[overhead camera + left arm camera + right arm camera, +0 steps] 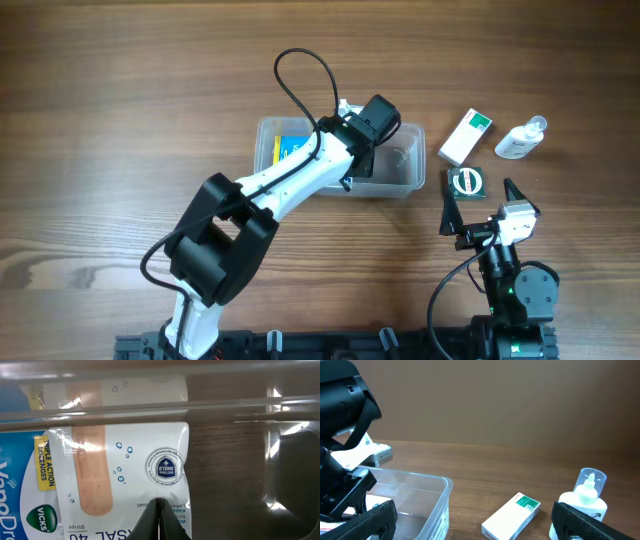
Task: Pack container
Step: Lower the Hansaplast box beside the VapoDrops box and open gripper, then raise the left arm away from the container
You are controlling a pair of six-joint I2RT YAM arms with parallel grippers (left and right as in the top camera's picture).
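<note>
While it is closed, the left hand (pixel 160 510) hangs over a plaster packet (pixel 125 470) in the container (pixel 408 182). The right hand (pixel 482 206) is spread wide.

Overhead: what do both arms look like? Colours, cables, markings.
Left arm: white links, black joints, thin black cable in a loop. Right arm: mostly black, white wrist block, green light, black pointed fingers. No readable markings.
</note>
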